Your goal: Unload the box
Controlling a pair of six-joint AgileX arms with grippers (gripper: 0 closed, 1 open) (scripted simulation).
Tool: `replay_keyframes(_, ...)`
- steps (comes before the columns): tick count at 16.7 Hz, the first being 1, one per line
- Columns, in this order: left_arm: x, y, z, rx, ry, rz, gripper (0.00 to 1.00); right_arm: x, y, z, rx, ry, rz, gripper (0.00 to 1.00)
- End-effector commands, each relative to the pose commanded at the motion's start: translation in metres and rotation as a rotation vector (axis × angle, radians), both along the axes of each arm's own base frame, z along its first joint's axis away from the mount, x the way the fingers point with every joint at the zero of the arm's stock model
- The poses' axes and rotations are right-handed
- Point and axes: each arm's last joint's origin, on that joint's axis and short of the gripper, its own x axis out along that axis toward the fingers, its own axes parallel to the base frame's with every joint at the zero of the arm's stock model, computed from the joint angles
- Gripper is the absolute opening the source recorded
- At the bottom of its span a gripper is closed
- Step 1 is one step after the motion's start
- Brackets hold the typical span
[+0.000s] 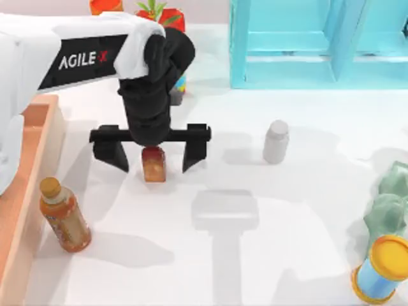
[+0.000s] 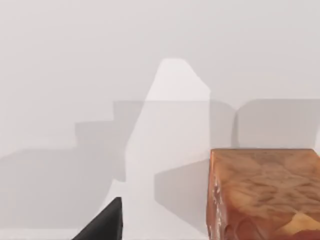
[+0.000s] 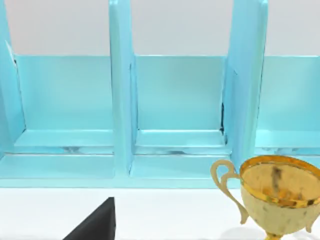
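Note:
The box (image 1: 35, 159) of light orange-brown wood lies at the table's left edge, cut off by the frame. An orange-filled bottle (image 1: 64, 217) with a tan cap stands on the table just outside the box's right wall. My left gripper (image 1: 153, 167) hangs open over the middle-left of the table. A small orange-brown block (image 1: 153, 164) stands between its spread fingers (image 1: 194, 152), touching neither. The left wrist view shows that block (image 2: 265, 195) close up, beside one dark fingertip (image 2: 102, 225). The right wrist view catches one dark fingertip (image 3: 95, 222) of my right gripper.
A turquoise shelf unit (image 1: 306, 44) stands at the back right, with a gold cup (image 3: 275, 192) in front of it. A pale grey bottle (image 1: 276, 141) stands mid-table. A green figure (image 1: 389, 204) and a blue can with a yellow lid (image 1: 382, 268) are at the right edge.

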Motion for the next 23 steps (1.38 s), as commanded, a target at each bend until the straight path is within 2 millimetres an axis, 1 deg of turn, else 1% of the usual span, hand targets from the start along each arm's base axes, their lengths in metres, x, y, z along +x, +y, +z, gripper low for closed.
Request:
replay_keyframes(2,0.0,0.0,0.001,0.0,0.0,0.001,1.0,0.0,0.0,0.0,0.0,0.0,0.0,1.0)
replay_keyframes(3,0.001,-0.001,0.005,0.0,-0.001,0.001,1.0,0.0,0.0,0.0,0.0,0.0,0.0,1.0)
replay_keyframes(6,0.003,-0.002,0.03,-0.005,-0.004,0.0,1.0,0.0,0.0,0.0,0.0,0.0,0.0,1.0)
replay_keyframes(9,0.002,-0.001,0.051,0.004,0.008,0.001,1.0,0.0,0.0,0.0,0.0,0.0,0.0,1.0)
replay_keyframes(12,0.001,0.0,0.076,0.002,0.004,0.001,1.0,0.0,0.0,0.0,0.0,0.0,0.0,1.0)
replay_keyframes(13,0.0,0.0,0.08,0.0,0.0,0.001,1.0,0.0,0.0,0.0,0.0,0.0,0.0,1.0)
replay_keyframes(17,0.001,0.001,0.079,0.001,0.003,0.001,1.0,0.0,0.0,0.0,0.0,0.0,0.0,1.0)
replay_keyframes(18,0.001,0.007,0.08,0.002,0.005,0.001,1.0,0.0,0.0,0.0,0.0,0.0,0.0,1.0)
replay_keyframes(20,0.004,0.03,0.088,0.002,0.007,0.0,1.0,0.0,0.0,0.0,0.0,0.0,0.0,1.0)
replay_keyframes(21,0.007,0.047,0.092,0.002,0.008,0.0,1.0,0.0,0.0,0.0,0.0,0.0,0.0,1.0)
replay_keyframes(23,0.013,0.092,0.1,0.0,0.009,0.001,1.0,0.0,0.0,0.0,0.0,0.0,0.0,1.0)
